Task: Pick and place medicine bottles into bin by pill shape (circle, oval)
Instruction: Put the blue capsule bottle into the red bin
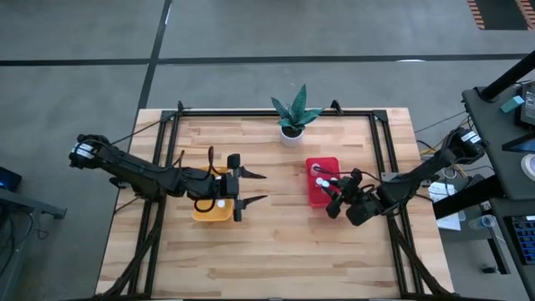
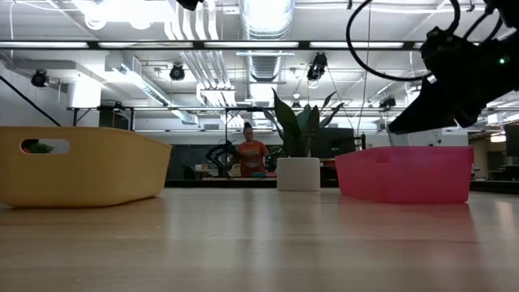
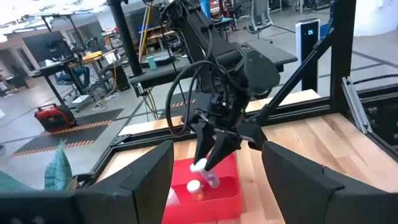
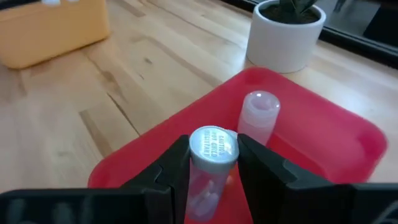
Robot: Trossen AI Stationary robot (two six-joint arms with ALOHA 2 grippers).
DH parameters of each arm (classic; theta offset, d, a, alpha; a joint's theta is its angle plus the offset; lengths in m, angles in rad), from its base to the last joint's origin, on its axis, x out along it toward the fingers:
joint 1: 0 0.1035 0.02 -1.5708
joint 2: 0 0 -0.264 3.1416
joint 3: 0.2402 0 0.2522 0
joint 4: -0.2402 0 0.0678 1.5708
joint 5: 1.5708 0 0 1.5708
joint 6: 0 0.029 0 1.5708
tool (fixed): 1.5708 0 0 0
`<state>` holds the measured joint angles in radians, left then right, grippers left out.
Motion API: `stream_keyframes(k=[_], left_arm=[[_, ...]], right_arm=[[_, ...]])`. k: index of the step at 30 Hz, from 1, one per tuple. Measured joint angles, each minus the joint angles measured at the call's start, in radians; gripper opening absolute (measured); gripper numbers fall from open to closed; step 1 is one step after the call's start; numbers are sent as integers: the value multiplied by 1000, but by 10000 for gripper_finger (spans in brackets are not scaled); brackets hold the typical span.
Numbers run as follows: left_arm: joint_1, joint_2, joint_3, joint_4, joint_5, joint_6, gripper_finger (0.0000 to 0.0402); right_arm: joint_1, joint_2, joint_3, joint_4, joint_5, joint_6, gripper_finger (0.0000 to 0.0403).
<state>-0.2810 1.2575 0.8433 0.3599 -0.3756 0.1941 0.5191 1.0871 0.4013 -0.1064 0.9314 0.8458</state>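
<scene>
The right gripper (image 4: 211, 163) hangs over the red bin (image 4: 336, 134), its fingers (image 4: 171, 171) clamped on a clear white-capped bottle (image 4: 210, 155). A second bottle (image 4: 258, 115) stands upright inside the bin, just beyond the held one. Across the wooden table (image 1: 276, 251), the left gripper (image 1: 255, 188) hovers beside the yellow bin (image 1: 209, 213), jaws spread wide and holding nothing; a small white bottle (image 1: 221, 203) shows in that bin. A potted plant (image 1: 292, 117) stands at the table's far edge. A person in orange (image 2: 252, 154) stands in the room behind.
</scene>
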Motion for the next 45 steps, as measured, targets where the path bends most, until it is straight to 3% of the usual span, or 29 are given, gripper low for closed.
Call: stream_keyframes(k=[4,12,31,45], left_arm=[[0,0,0,-1,0,11,228],[0,1,0,2,0,22,228],[0,2,0,20,0,23,228],[0,2,0,22,0,23,228]], right_arm=[[0,0,-57,142,12,-31,111],[24,8,-142,413,3,-242,111],[24,56,-165,425,-12,-240,113],[24,55,-165,426,-14,-228,172]])
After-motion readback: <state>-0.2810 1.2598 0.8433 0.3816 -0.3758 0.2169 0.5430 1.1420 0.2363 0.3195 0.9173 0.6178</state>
